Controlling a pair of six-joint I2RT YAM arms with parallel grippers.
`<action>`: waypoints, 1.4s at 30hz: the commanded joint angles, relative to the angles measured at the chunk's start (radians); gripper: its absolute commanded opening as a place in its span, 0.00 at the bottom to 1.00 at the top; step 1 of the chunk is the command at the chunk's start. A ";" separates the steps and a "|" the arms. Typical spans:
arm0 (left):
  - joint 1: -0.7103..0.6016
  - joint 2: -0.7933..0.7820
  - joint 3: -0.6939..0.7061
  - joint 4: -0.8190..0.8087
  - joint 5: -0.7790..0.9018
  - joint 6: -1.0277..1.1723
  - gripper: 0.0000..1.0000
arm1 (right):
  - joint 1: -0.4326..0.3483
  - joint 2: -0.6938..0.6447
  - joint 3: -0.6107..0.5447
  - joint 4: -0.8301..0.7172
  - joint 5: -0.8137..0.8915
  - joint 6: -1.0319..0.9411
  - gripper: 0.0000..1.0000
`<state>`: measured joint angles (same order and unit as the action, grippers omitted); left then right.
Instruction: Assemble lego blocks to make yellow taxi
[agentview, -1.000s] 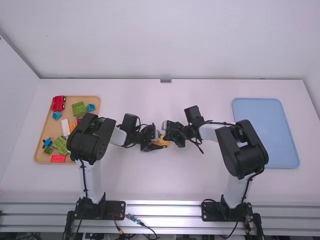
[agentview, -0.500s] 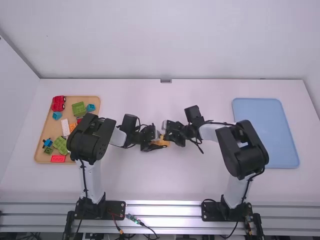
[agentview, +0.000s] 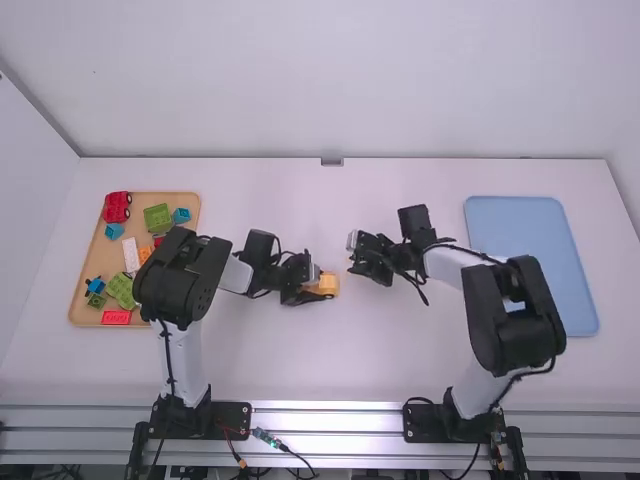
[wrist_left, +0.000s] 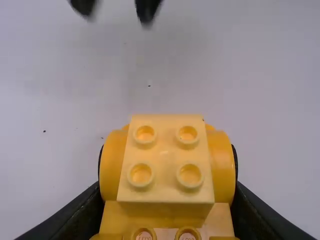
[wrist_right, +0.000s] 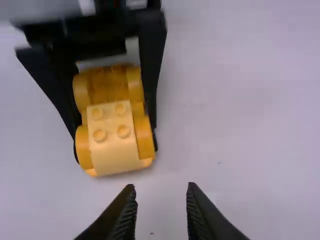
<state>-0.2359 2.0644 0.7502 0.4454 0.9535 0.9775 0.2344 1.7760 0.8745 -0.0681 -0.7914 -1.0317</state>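
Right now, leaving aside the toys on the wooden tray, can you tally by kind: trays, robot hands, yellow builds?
Trays: 2 (wooden tray, blue tray)
Hands: 2 (left hand, right hand)
Yellow builds: 1 (yellow build, held by the left hand)
Total: 5

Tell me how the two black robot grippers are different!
The left gripper is shut on the yellow plastic brick build; the right gripper is open and holds nothing. The left gripper points right, the right gripper points left. Both are black, with two fingers.
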 joint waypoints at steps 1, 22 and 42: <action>-0.007 0.039 -0.049 -0.027 -0.162 0.068 0.02 | -0.029 -0.070 0.001 -0.021 -0.069 -0.021 0.33; -0.083 0.039 0.040 -0.169 -0.164 0.101 0.99 | -0.144 -0.158 0.001 -0.041 -0.085 0.183 0.99; 0.075 -0.443 0.064 -0.464 -0.395 -0.008 0.99 | -0.097 -0.158 0.001 0.011 0.083 0.311 0.99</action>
<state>-0.1837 1.6840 0.8051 -0.0086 0.6456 1.0298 0.1383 1.6375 0.8749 -0.0559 -0.7116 -0.7391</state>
